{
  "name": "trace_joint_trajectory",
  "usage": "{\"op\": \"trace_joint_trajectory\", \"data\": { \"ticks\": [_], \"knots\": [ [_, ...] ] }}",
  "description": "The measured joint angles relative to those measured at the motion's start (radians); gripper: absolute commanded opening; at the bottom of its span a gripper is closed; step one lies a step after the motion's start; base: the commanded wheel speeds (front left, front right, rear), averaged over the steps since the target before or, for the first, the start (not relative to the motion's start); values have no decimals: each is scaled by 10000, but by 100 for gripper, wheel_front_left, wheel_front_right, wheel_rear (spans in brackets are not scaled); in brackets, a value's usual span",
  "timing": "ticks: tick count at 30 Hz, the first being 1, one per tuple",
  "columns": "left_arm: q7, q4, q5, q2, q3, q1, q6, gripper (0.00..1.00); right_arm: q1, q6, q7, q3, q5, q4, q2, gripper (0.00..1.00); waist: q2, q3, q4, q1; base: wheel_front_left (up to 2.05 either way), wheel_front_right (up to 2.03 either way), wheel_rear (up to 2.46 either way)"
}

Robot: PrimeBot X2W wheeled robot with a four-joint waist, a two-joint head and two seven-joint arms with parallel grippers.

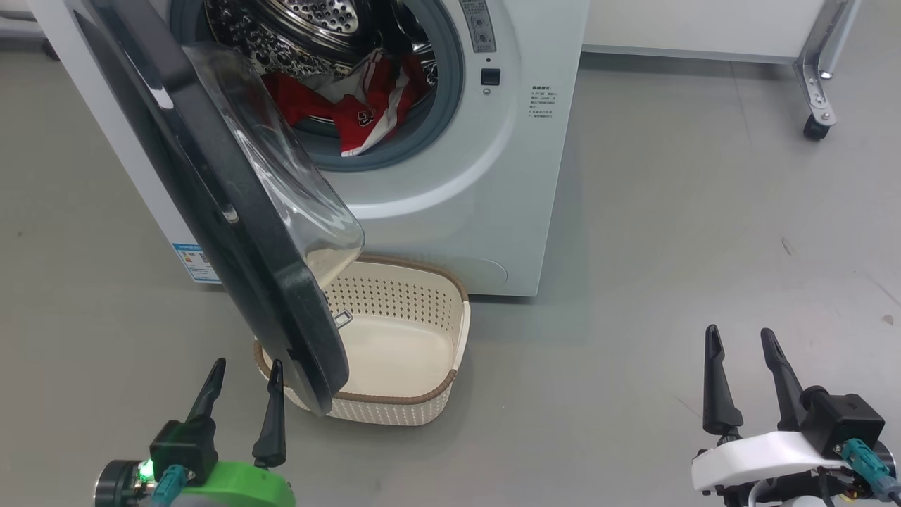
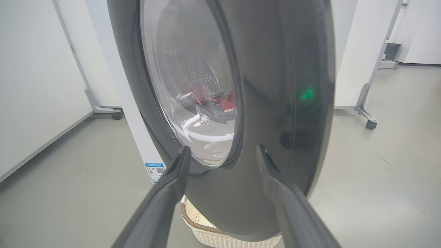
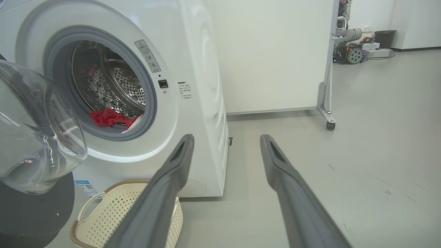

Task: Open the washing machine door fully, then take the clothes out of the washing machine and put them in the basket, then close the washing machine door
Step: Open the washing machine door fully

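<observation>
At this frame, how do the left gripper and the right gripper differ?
The left gripper sits on a green wrist; the right gripper sits on a white one. The left gripper faces the black rim of the washing machine door at close range, beside the basket; the right gripper stands apart over bare floor. Both are open and hold nothing.
</observation>
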Motion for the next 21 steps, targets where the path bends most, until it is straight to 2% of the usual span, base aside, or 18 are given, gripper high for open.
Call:
{"op": "trace_joint_trajectory", "data": {
  "ticks": [3,4,6,21],
  "knots": [
    [0,40,0,-2,2,0,-4,98,6,2,0,-19,-10,2,44,100,0,-10,10,0,0,0,0],
    [0,71,-8,-6,10,0,-4,76,9,2,0,-29,-13,2,58,100,0,-14,14,0,0,0,0],
    [0,111,-65,-6,25,0,-4,0,15,13,0,-48,-23,4,90,100,0,-22,22,0,0,0,0],
    [0,-211,-82,-17,420,-128,0,0,52,117,0,-142,-171,58,190,100,0,-68,117,0,0,0,0]
  ]
}}
